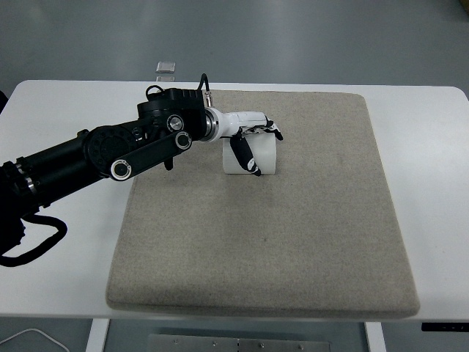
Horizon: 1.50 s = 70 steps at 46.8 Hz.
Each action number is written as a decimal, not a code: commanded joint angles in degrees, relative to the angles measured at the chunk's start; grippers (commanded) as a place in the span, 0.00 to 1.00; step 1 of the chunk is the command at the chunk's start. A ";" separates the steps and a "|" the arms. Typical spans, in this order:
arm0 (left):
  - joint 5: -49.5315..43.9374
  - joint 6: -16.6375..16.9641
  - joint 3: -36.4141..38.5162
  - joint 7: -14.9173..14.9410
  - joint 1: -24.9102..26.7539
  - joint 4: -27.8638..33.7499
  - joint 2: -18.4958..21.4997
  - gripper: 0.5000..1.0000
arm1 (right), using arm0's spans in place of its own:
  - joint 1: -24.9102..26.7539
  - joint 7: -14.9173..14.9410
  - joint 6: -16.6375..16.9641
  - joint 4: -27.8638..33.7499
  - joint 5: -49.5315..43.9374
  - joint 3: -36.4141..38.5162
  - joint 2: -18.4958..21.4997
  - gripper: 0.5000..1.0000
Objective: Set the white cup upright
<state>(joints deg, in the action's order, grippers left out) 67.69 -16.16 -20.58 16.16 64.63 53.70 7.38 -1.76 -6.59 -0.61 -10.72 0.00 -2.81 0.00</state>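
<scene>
No writing can be read anywhere. The white cup (250,156) sits on the far middle of the grey mat (264,242) covering the counter (66,110). The left hand (250,139) wraps it from above, thumb down its front, fingers curled over its top.

White cup (262,155), black-and-white left hand (251,138), beige mat (293,242), white table (73,110).

White table (66,110), beige mat (293,242) lying on it
</scene>
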 commanded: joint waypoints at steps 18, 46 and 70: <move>-4.05 -0.80 -6.84 -0.26 0.50 -0.26 1.67 0.00 | 0.00 0.00 0.00 0.00 0.00 0.00 0.00 0.86; -26.12 -10.11 -13.09 -14.22 -0.20 -8.96 8.53 0.00 | 0.00 0.00 0.00 0.00 0.00 0.00 0.00 0.86; -29.55 -18.20 -17.04 -33.21 -5.82 -15.46 9.41 0.00 | 0.00 0.00 0.00 0.00 0.00 0.00 0.00 0.86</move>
<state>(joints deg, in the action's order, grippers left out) 38.13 -34.34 -37.54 -14.32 59.89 38.32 16.79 -1.75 -6.59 -0.61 -10.74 0.00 -2.82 0.00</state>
